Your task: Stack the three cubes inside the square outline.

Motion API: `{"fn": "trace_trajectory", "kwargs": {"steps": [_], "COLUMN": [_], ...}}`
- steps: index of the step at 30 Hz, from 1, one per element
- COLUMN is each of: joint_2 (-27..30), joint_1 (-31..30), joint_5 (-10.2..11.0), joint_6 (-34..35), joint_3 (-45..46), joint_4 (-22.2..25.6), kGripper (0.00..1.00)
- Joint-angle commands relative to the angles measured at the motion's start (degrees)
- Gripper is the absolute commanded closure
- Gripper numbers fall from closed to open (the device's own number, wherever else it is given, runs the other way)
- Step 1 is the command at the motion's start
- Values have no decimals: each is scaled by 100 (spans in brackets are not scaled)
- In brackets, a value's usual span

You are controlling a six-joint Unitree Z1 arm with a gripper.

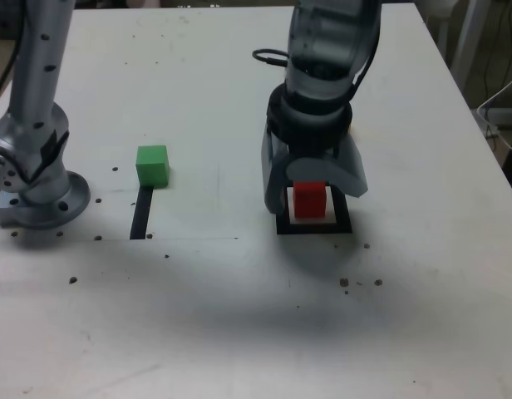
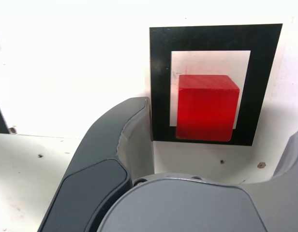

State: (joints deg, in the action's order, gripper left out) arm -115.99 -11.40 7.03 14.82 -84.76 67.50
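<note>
The gripper (image 1: 310, 193) points down at the bench (image 1: 239, 316), its jaws spread apart on either side of one red cube (image 1: 309, 199) and not touching it. That cube sits inside the one square outline (image 1: 315, 224), on its white centre, toward the bench's right edge in the exterior view. One green cube (image 1: 152, 165) lies well apart, nearer the left edge, just beyond one short black strip (image 1: 141, 214). No yellow cube is in view; two cubes are visible.
</note>
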Motion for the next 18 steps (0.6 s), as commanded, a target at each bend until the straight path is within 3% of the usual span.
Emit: {"fn": "trace_trajectory", "kwargs": {"steps": [1,9,18], "joint_2": [153,567,732], "joint_1": [-11,73,522], "joint_5": [7,73,34], "joint_6": [-25,-327,-1043], "joint_3": [-57,-422,-825], "joint_4": [120,917,1331], "kGripper": [1,1,1]}}
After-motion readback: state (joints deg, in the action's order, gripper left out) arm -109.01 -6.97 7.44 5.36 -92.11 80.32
